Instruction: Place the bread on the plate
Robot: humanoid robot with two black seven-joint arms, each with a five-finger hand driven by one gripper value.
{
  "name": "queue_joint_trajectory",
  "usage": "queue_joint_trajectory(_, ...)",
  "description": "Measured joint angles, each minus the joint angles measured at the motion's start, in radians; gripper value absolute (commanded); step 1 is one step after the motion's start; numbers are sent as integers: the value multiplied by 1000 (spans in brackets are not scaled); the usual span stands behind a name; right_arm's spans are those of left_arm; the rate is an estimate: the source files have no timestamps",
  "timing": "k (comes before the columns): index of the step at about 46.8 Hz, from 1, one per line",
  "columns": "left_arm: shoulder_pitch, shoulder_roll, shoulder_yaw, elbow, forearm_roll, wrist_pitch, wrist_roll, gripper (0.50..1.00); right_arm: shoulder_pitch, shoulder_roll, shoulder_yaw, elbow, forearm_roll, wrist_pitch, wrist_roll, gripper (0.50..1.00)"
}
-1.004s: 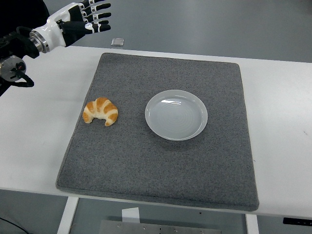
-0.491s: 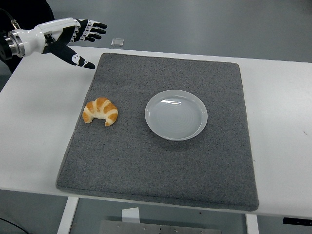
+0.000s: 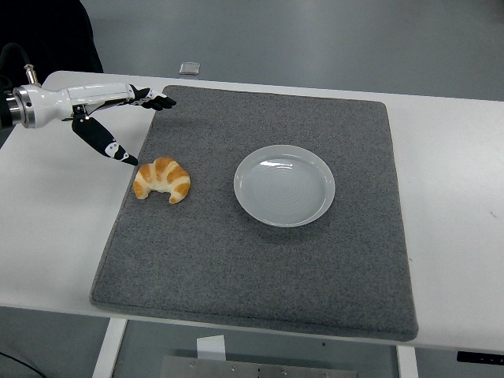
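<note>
The bread (image 3: pixel 163 180) is a croissant, curved into a crescent with both tips turned toward the table's near edge, its crust golden-orange with paler cream bands crossing the ridges and a slightly darker brown at the left end. It lies on the grey mat (image 3: pixel 260 276), close to the mat's left edge and about halfway along its depth, resting flat and untouched. To the right of the bread on the same mat sits the plate (image 3: pixel 284 185), round, white and shallow, with faint concentric rings in its glossy well; a clear strip of grey felt separates bread and plate. The mat covers most of the white table (image 3: pixel 59 228), which shows as bare margins on either side of the mat. The left hand (image 3: pixel 118 114) reaches in from the left, just beyond the mat's far-left corner region and above the bread, with its fingers stretched out straight toward the mat and its thumb splayed downward, so the hand is spread wide and carries nothing; the thumb tip hangs just up and left of the bread without touching it. A small pale square object (image 3: pixel 188 68) lies on the floor past the table's far edge.
</note>
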State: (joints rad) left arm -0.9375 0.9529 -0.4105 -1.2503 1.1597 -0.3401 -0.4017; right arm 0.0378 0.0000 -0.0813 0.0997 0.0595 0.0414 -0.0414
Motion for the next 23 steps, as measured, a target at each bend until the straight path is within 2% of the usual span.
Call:
queue_joint_trajectory(5, 17, 20, 0, -16, 3, 45, -19, 996, 0, 0, 0, 0, 0, 0, 0, 952)
queue_joint_trajectory(8, 32, 21, 1, -17, 10, 92, -23, 996, 0, 0, 0, 0, 0, 0, 0, 952)
queue_joint_trajectory(14, 88, 5, 4, -18, 79, 262, -31, 996, 0, 0, 0, 0, 0, 0, 0, 952)
queue_joint_trajectory(17, 125, -28, 7, -19, 129, 344, -31, 996, 0, 0, 0, 0, 0, 0, 0, 952)
queue_joint_trajectory(20, 155, -60, 11, -17, 177, 399, -31, 996, 0, 0, 0, 0, 0, 0, 0, 952)
queue_joint_trajectory(23, 175, -73, 18, -15, 213, 422, -30, 996, 0, 0, 0, 0, 0, 0, 0, 952)
